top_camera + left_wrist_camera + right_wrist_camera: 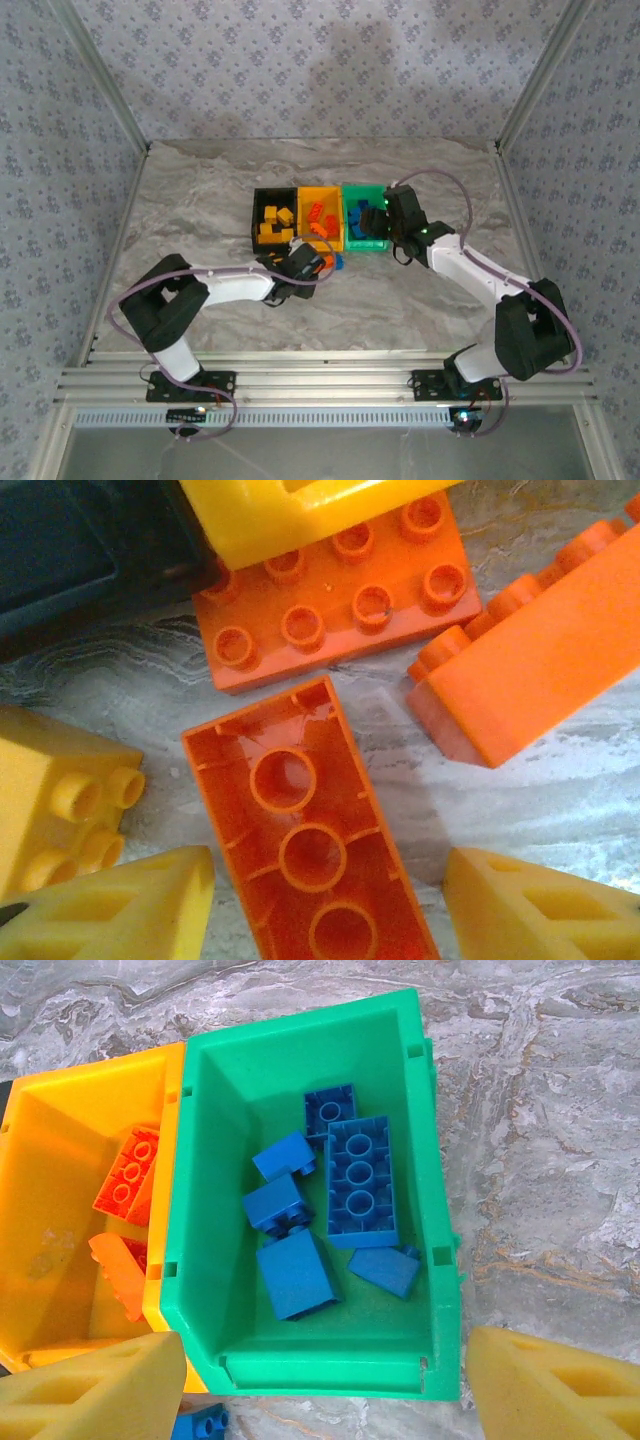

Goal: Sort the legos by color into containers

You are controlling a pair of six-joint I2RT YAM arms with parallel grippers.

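My left gripper is open just in front of the bins, low over the table. Its yellow fingertips straddle an orange lego that lies studs-down, with a gap on the right side. Two more orange legos and a yellow lego lie around it. My right gripper hangs open and empty over the near end of the green container, which holds several blue legos. From above, the black, yellow-orange and green containers stand side by side.
A blue lego lies on the table in front of the bins, between the two grippers. The yellow-orange container holds orange legos. The black one holds yellow legos. Marble tabletop lies open on all sides.
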